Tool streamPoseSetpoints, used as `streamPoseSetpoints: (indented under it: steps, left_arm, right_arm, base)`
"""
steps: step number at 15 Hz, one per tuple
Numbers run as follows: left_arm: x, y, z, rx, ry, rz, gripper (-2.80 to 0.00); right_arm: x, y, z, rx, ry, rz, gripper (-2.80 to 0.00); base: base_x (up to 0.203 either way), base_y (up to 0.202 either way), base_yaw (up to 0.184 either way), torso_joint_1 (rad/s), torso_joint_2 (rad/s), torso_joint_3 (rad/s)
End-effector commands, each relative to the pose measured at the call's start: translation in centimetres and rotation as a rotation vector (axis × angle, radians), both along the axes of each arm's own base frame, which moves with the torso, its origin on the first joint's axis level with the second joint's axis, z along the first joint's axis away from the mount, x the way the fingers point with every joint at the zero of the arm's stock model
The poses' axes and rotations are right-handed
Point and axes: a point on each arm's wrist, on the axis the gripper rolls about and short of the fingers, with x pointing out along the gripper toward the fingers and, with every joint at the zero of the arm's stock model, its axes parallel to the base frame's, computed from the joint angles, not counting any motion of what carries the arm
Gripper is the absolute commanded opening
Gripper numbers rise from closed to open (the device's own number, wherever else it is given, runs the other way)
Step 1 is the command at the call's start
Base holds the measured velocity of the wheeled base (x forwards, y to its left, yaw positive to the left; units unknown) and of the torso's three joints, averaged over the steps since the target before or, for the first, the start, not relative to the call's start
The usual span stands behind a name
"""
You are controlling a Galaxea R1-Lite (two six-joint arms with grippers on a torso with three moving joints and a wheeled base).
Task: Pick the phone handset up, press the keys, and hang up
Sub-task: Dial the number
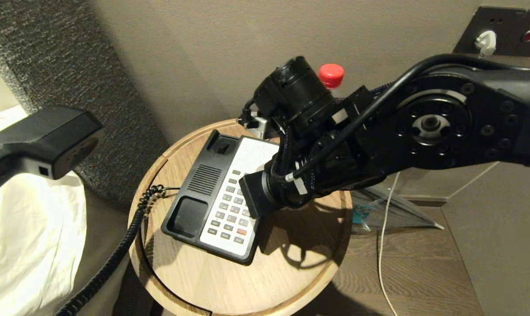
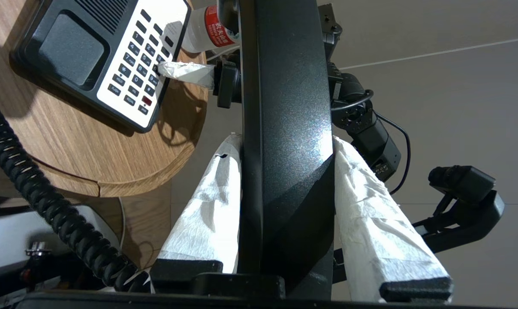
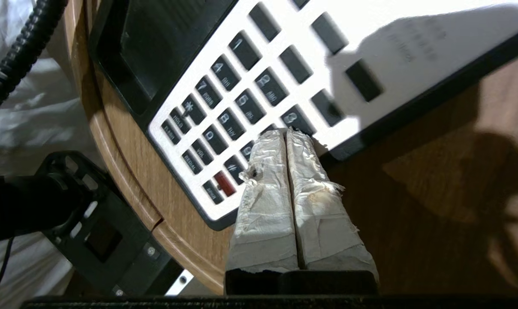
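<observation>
Off to the robot's left, lifted clear of the round wooden surface [image 1: 256, 281], the phone handset [image 1: 37, 140] hangs in the air over the white bedding [image 1: 23, 237]. It is a long black plastic receiver with a blocky end, small holes in its face and a little socket on its side; a black coiled cord [image 1: 116, 254] trails from below it up to the phone base [image 1: 212, 197]. The left gripper [image 2: 284, 141] has its paper-wrapped fingers [image 2: 370, 206] part-way open, one pressed on each side of the handset's dark bar, so the lift looks done.

The key-pressing step seems to be in hand. The right gripper [image 3: 288, 134] reaches in from the robot's right with its wrapped fingers [image 3: 267, 171] shut flat against each other, holding nothing, their tips down at the right edge of the keypad's middle rows, by the 3 and 6 keys; whether they bear on a key or only hover at it cannot be told. The base, black with a white key panel, sits on the surface with its cradle bare.

Next would likely come a short, straight push on one key without sliding onto its neighbours or shoving the base, then carrying the handset back over the cradle while the cord stays slack. A red-capped bottle [image 1: 331, 75] stands behind the right arm
</observation>
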Motion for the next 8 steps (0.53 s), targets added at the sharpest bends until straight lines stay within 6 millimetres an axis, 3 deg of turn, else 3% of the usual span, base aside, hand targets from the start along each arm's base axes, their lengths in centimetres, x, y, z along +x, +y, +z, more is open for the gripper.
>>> streamPoseSetpoints:
  steps: [1,8]
  left_arm:
    - [0.0,0.0,-0.1,-0.001,0.007,0.000,-2.80]
    - [0.0,0.0,-0.1,-0.001,0.008,0.000,-2.80]
  right_arm:
    - [-0.4,-0.3,0.9,0.021,-0.011,0.004,-2.80]
    - [-1.7,-0.4,0.6,-0.019,0.029,0.033,-2.80]
  base:
    - [0.000,0.000,0.000,0.000,0.00,0.000]
    - [0.000,0.000,0.000,0.000,0.00,0.000]
